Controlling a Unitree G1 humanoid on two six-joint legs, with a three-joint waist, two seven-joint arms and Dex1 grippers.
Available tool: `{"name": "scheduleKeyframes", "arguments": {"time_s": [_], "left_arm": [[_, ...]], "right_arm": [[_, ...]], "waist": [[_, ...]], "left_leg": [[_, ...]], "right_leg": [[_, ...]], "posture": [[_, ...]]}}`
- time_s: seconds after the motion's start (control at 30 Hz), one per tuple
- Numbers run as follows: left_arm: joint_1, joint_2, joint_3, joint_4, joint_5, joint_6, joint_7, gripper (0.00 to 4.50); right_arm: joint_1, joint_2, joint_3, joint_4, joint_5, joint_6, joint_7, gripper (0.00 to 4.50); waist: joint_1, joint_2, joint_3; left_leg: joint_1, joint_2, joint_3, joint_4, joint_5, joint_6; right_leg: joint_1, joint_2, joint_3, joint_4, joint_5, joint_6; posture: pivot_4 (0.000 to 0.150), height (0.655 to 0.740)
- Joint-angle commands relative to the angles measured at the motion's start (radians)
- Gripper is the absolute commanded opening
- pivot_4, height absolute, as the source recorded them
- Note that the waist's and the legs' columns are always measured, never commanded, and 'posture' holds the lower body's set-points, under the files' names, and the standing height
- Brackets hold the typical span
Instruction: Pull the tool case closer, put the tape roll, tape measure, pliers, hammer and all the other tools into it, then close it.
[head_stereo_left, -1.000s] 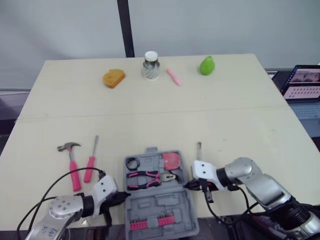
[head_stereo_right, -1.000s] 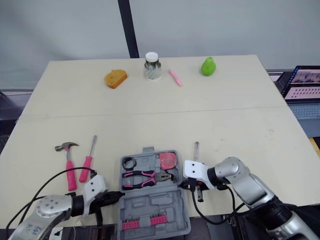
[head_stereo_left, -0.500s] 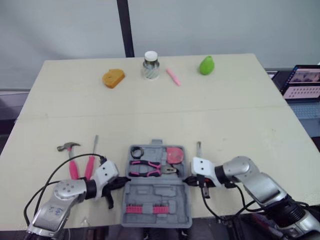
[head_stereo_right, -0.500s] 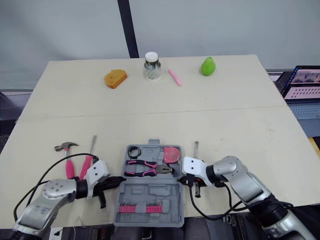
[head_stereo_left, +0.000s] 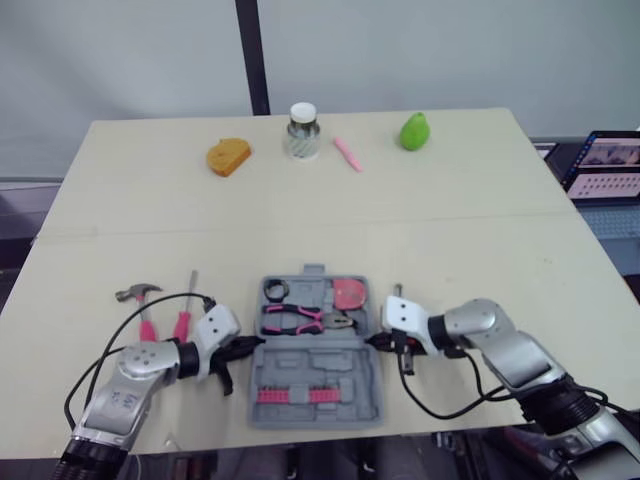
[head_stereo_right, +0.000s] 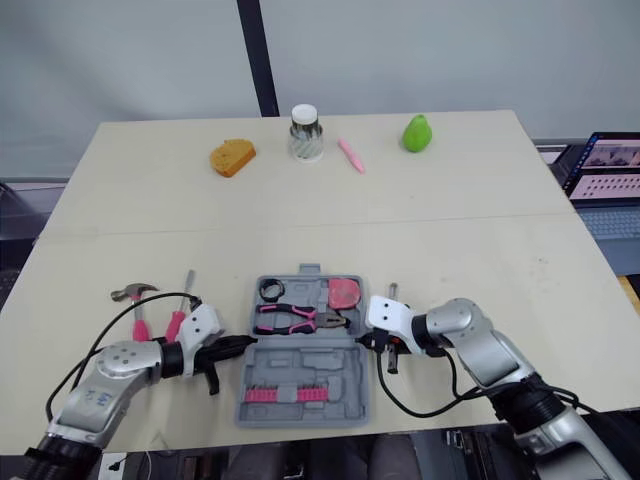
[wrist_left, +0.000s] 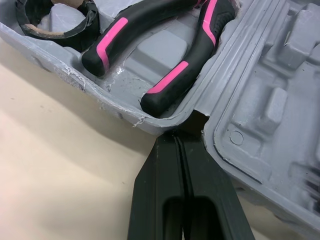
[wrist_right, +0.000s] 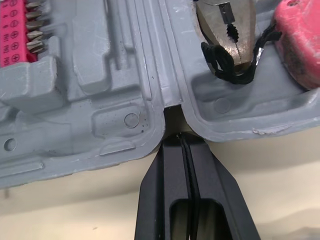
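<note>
The case (head_stereo_left: 318, 366) has slid away from the table edge and squared up. It lies open between the left gripper (head_stereo_left: 243, 349) and right gripper (head_stereo_left: 374, 341), whose closed, empty fingers press its hinge notches. The hammer (head_stereo_left: 138, 296) beyond the left gripper likely goes in next.

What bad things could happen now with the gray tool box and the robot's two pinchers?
The tool case lies close to the table's front edge, so a pull toward the robot might tip it off and spill the pliers. The left gripper and right gripper are shut, tips only poked into the case's hinge notches, so they may slip out. The left arm's cable loops beside the hammer and screwdriver and could drag them.
</note>
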Motion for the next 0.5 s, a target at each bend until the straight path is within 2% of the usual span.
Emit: {"name": "scheduleKeyframes", "arguments": {"time_s": [0.03,0.5], "left_arm": [[-0.006,-0.016,-0.016,0.004,0.018,-0.011,0.016,0.05],[-0.027,-0.030,-0.013,0.024,0.037,-0.025,0.018,0.05]], "right_arm": [[-0.012,0.018,-0.019,-0.005,-0.002,-0.020,-0.015,0.01],[-0.034,0.049,-0.031,0.038,-0.032,-0.050,-0.027,0.01]], "waist": [[0.000,0.000,0.000],[0.000,0.000,0.000]], "left_leg": [[0.000,0.000,0.000,0.000,0.000,0.000],[0.000,0.000,0.000,0.000,0.000,0.000]], "right_leg": [[0.000,0.000,0.000,0.000,0.000,0.000],[0.000,0.000,0.000,0.000,0.000,0.000]], "posture": [[0.150,0.7400],[0.150,0.7400]]}}
